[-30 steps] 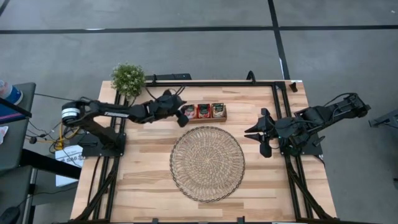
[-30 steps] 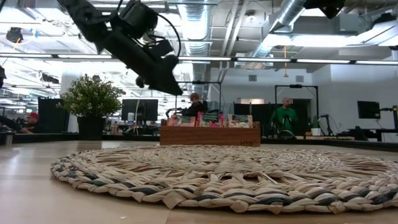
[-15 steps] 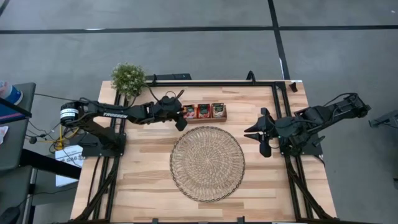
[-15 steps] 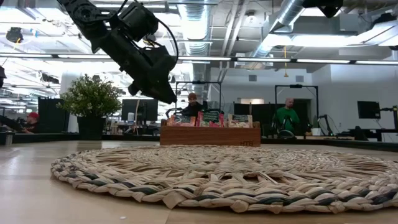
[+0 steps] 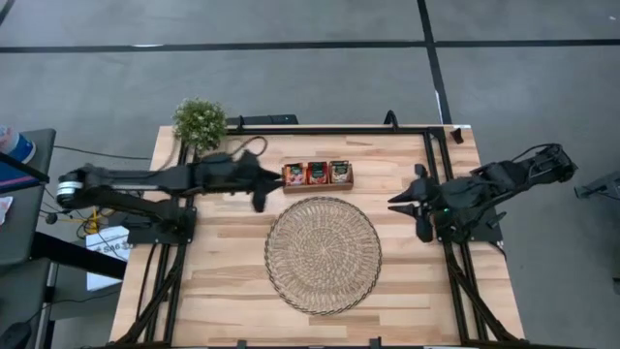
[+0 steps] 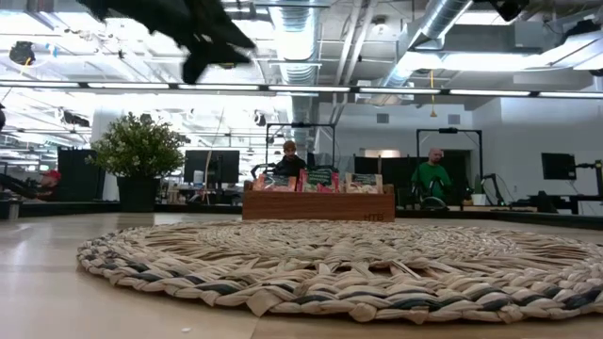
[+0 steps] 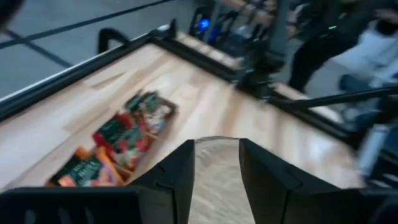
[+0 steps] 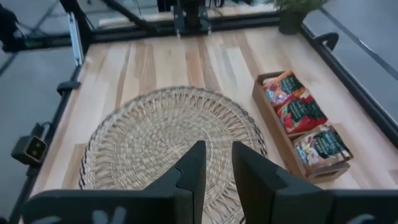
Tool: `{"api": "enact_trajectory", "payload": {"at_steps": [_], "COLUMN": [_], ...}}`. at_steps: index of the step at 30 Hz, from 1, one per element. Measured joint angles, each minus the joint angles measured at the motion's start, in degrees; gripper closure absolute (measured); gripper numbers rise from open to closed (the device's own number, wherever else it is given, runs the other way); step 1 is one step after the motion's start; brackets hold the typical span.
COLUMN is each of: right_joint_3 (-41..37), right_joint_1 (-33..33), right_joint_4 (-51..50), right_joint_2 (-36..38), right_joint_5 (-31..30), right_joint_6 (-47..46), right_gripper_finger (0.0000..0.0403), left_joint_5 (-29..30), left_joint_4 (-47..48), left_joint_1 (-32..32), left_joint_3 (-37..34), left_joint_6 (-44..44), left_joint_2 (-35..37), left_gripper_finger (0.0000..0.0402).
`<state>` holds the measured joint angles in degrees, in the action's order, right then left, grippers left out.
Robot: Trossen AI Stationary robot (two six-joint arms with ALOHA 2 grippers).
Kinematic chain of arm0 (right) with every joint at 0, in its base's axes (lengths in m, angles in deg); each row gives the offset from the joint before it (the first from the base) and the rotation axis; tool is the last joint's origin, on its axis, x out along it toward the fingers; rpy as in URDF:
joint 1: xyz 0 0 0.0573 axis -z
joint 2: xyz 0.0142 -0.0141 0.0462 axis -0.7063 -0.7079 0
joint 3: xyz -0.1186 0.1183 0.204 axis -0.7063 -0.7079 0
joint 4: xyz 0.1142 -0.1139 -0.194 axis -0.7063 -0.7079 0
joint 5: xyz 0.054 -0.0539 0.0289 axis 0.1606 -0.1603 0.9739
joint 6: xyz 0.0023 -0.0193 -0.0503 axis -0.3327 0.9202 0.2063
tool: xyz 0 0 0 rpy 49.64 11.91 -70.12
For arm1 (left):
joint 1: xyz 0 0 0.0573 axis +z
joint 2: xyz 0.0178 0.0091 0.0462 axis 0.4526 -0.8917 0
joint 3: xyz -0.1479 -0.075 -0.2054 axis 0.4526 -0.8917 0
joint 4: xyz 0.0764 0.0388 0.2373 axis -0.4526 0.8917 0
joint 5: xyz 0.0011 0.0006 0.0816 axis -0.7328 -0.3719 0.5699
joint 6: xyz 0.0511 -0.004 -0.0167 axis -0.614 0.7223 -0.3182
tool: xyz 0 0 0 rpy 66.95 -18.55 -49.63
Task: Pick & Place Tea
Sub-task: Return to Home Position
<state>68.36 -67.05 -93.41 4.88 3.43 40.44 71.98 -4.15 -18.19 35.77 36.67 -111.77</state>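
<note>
Tea (image 5: pixel 317 173) stacked on edge in all three sections of the small wooden tray (image 5: pixel 317 185), just off the rim of the round woven mat (image 5: pixel 323 254) on the side nearest the potted plant (image 5: pixel 200 121). Red-orange sachets with dark green bands in two sections, paler ones in the section toward the right arm's side of the mat. Nothing lying on the mat itself. Left gripper (image 5: pixel 263 189) raised in the air beyond the mat's rim on the left arm's side, level with the tray's end and apart from it. In the low view, seen high above the mat (image 6: pixel 330 264) as a dark shape (image 6: pixel 212 47), well above the tray (image 6: pixel 318 205). From the left wrist, fingers (image 7: pixel 177 180) spread with a clear gap, mat weave showing between them, nothing gripped, tea (image 7: pixel 124 134) off to one side ahead. Right gripper (image 5: pixel 407 204) off the mat's opposite rim, over bare table (image 5: pixel 223 262), pointed toward the mat. From the right wrist, fingers (image 8: pixel 189 174) parted by a narrow slot and empty, mat (image 8: pixel 168 137) filling the space ahead, tea (image 8: pixel 301 115) in its tray beyond the mat's edge. Three people in the room far behind the mat in the low view, none near the table.
</note>
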Motion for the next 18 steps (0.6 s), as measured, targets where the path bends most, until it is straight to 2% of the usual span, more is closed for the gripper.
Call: {"api": "enact_trajectory", "payload": {"at_steps": [3, 8, 12, 15, 18], "right_joint_3": [0.0, 0.0, 0.0, 0.0, -0.5], "right_joint_1": [0.0, 0.2, 0.2, 0.2, 0.2], "right_joint_4": [-1.6, -6.3, -11.6, -14.7, -13.2], "right_joint_2": [2.9, 7.1, 10.4, 13.2, 16.8], "right_joint_5": [0.0, 0.1, 0.2, 0.0, -0.1], "right_joint_6": [-0.2, -0.6, -10.1, -12.7, -12.2], "right_gripper_finger": [0.0332, 0.0332, 0.0332, 0.0332, 0.0332], "left_joint_5": [0.1, 3.8, 7.9, 9.3, 9.5], "left_joint_4": [6.2, 16.2, 24.8, 25.8, 24.8], "left_joint_1": [-3.2, -9.4, -13.4, -15.3, -16.6], "left_joint_3": [0.0, 0.0, -0.1, -1.2, -4.4], "left_joint_6": [1.0, 1.0, 1.6, 2.1, 0.8], "left_joint_2": [7.7, 18.4, 25.9, 30.6, 36.6], "left_gripper_finger": [0.0285, 0.0285, 0.0285, 0.0285, 0.0285]}}
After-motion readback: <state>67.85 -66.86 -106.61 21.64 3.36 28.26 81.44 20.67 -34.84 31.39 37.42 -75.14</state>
